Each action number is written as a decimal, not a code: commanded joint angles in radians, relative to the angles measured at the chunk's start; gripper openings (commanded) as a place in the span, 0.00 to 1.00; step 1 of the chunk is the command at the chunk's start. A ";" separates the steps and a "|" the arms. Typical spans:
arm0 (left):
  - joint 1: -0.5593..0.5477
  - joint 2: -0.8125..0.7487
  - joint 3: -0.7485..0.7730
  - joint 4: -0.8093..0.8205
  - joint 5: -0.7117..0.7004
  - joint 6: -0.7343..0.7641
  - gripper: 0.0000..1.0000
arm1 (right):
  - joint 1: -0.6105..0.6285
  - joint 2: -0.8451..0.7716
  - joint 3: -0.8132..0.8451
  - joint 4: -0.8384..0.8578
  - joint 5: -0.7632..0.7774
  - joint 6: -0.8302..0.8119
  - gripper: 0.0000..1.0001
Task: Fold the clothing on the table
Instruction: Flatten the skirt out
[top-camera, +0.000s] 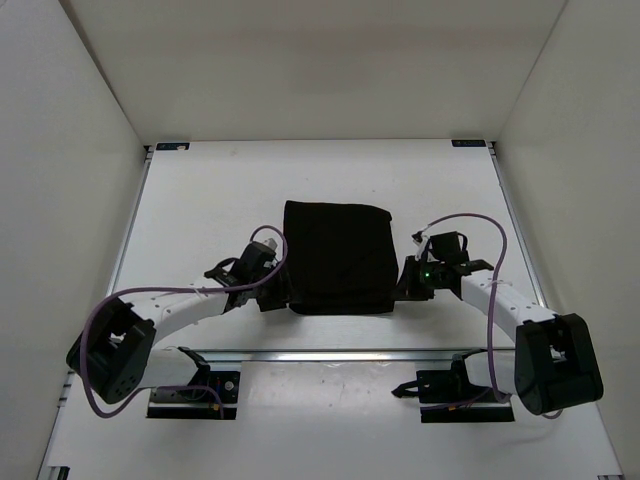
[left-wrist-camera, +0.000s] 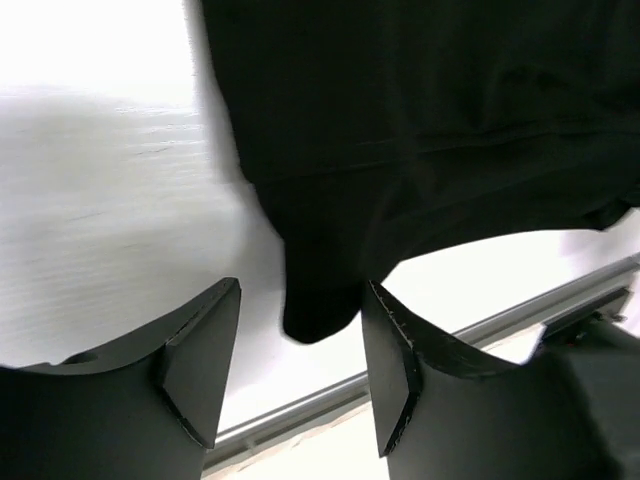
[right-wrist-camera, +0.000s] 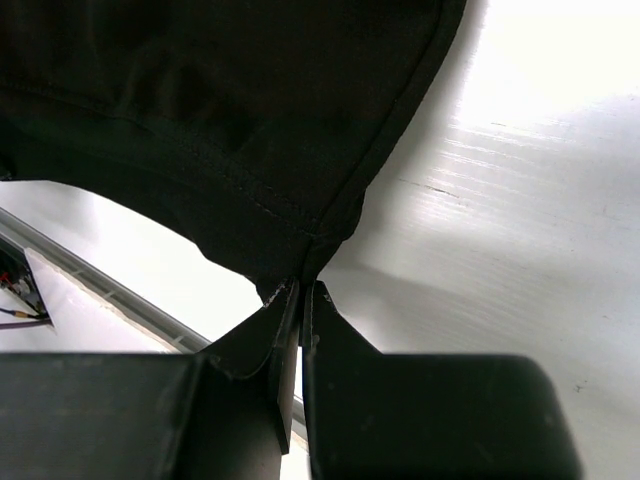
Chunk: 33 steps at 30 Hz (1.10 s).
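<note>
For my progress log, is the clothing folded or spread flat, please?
Folded: the clothing forms a compact rectangle, with overlapping layers showing at its near corners.

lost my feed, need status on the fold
Left gripper open, clothing corner loose between its fingers. Right gripper shut on the other near corner. Nothing in the way seen.

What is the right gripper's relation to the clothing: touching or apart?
Touching. The right wrist view shows the right gripper closed on a hemmed corner of the clothing, fabric pinched between its fingertips.
</note>
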 joint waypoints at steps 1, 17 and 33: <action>-0.015 -0.015 -0.017 0.104 -0.013 -0.056 0.62 | 0.004 0.017 0.035 0.008 -0.018 -0.036 0.00; 0.089 -0.015 0.035 -0.002 0.006 -0.007 0.00 | -0.007 0.122 0.135 0.002 -0.033 -0.054 0.00; 0.241 0.407 0.546 -0.124 0.148 0.288 0.00 | -0.011 0.535 0.739 -0.106 -0.101 -0.197 0.00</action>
